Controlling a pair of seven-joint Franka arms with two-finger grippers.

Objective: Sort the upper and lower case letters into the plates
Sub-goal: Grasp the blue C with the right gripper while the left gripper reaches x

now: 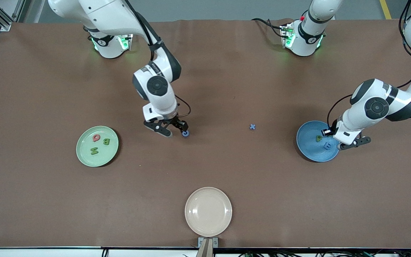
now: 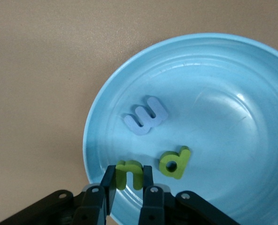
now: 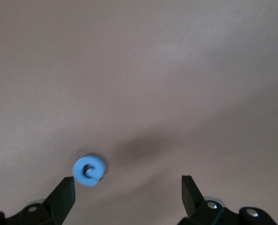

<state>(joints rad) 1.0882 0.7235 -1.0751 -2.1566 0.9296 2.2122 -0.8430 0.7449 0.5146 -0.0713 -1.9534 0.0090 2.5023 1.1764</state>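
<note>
red q (image 1: pixel 96 137), green b (image 1: pixel 107 141) and m (image 1: pixel 94 151) lie in the mint green plate (image 1: pixel 84 157). blue m (image 2: pixel 146 116) and green p (image 2: pixel 175 162) lie in the sky blue plate (image 2: pixel 214 70), where the left gripper (image 2: pixel 128 186) is clamped on the green u (image 2: pixel 129 172). by my reckoning two remain on the brown table (image 1: pixel 48 89): blue e (image 1: pixel 185 133) under the right gripper (image 1: pixel 172 129), its fingers apart, and blue x (image 1: pixel 252 126) midway between the plates. the beige plate (image 1: pixel 208 211) sits nearest the camera.
</note>
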